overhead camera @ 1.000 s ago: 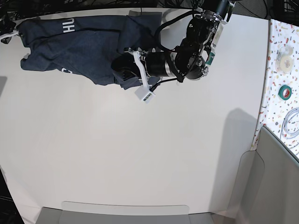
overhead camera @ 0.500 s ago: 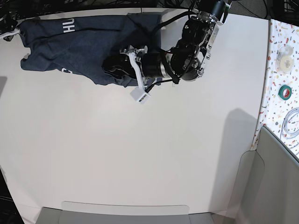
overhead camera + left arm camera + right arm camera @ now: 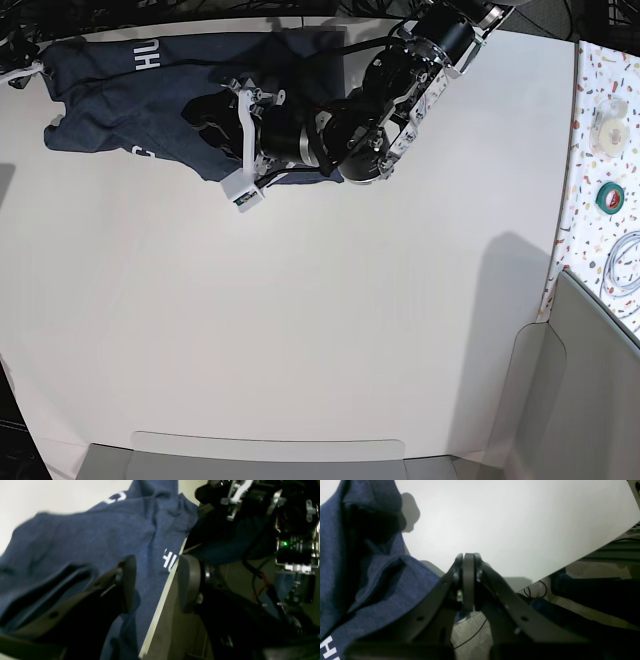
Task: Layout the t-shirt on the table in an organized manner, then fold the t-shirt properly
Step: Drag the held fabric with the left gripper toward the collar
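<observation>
While the t-shirt is lying bunched along the counter's far edge, the left gripper is hovering wide above it; laying out is underway, calling next for pinching an edge.

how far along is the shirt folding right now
Early. Nothing looks done: the t-shirt lies crumpled along the far edge of the table. In hand: the left gripper hangs open over the fabric near the lettering, gripping nothing, while the right gripper is shut at the shirt's corner. Spreading flat and all folds remain.
</observation>
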You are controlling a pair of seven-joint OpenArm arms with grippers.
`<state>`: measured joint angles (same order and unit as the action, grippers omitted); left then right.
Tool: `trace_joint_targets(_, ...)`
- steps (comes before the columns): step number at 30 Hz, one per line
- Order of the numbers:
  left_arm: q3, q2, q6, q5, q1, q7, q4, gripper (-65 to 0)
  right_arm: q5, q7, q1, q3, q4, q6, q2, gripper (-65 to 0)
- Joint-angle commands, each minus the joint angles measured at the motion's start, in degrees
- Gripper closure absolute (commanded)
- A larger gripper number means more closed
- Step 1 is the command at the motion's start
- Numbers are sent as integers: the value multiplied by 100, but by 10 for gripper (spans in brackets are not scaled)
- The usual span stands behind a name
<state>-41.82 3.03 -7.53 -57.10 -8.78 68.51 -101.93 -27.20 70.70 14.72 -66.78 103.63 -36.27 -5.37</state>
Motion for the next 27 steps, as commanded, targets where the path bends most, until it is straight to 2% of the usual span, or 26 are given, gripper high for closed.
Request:
trace_joint_targets(1, 37, -158, -34, -105, -59, -113, -123, -267, -71, -94, 9, -16, 85, -78, -83, 0)
trace_joint_targets(3, 275, -193, -34, -105, -41, -121, -247, -221, -71, -103, 0, -16, 85, -78, -83, 0)
trace_joint_targets(6, 1136, -158, -43, -123, 82, -271, -642, -26, -71, -103, 0, -16, 85, -78, -83, 0)
trace_joint_targets(7, 1514, -79, -43, -132, 223, -306, -730, 0, -71, -103, 0, -16, 85, -78, -83, 0)
trace_joint_targets(10, 2332, 282, -122, -228, 601, -552, -1029, -15, -71, -103, 0, -16, 76, -78, -48, 0)
trace_joint_targets(12, 2701, 510, -218, -211, 891, -807, -1108, 0, -71, -103, 0, -16, 76, -78, -13, 0)
trace_joint_targets(15, 3000, 818, 10, -61, 1137, -948, -1003, 0, -71, -103, 0, -16, 76, -78, -13, 0)
trace_joint_targets(18, 2912, 976, 450, 510, 1322, -974, -774, 0, -71, -103, -52, -7, 76, -78, -13, 0)
trace_joint_targets(21, 2596, 976, 458, 897, 1462, -1009, -616, 0, -62, -103, -70, -7, 76, -78, -13, 0)
trace_joint_targets(27, 1813, 862, 511, 1011, 1418, -1018, -370, 0, -62, -103, -61, -7, 76, -78, -13, 0)
